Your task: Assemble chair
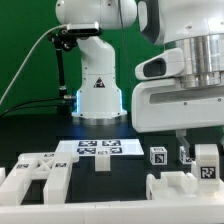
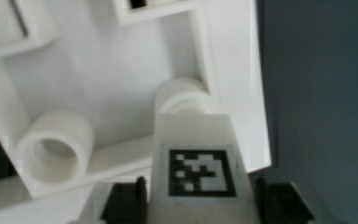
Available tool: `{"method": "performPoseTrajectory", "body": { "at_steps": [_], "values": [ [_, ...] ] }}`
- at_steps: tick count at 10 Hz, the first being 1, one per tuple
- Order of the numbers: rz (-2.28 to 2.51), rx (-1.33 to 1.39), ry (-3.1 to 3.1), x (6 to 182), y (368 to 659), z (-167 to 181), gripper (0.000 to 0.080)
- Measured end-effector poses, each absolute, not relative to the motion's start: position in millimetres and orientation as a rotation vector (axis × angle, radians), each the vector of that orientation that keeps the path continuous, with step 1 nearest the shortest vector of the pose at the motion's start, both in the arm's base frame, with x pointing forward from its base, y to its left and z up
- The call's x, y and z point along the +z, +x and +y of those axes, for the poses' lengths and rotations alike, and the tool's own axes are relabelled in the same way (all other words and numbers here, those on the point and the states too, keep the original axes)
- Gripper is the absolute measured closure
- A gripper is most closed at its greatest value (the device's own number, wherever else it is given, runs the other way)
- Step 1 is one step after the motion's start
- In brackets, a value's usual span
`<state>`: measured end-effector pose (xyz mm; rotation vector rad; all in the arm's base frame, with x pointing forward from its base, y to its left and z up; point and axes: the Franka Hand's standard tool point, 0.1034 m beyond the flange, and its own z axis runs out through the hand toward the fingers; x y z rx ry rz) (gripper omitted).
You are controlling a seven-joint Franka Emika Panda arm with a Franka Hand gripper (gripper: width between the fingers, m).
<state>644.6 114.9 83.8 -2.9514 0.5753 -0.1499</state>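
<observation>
In the wrist view my gripper (image 2: 202,203) has a dark finger on each side of a white chair post (image 2: 197,150) with a square marker tag and a flat far end. The pads touch its sides, so it looks shut on the post. Beneath the post lies a larger white chair slab (image 2: 158,50) with a round tube-like socket (image 2: 51,150) beside the post. In the exterior view the gripper (image 1: 195,150) hangs low at the right, over a tagged white part (image 1: 207,166) and a white slab (image 1: 185,190).
The marker board (image 1: 100,148) lies flat in the middle of the dark table. Notched white chair blocks (image 1: 30,172) lie at the exterior view's left, with a small block (image 1: 100,163) and a tagged cube (image 1: 158,155) nearby. The robot base (image 1: 98,95) stands behind.
</observation>
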Motion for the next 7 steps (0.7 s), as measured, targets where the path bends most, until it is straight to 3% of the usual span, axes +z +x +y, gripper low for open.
{"method": "performPoseTrajectory", "body": {
  "at_steps": [3, 7],
  "values": [
    [1.020, -0.146, -2.812, 83.2, 643.9, 116.7, 0.0512],
    [1.245, -0.114, -2.710, 83.1, 642.5, 118.8, 0.0512]
  ]
}}
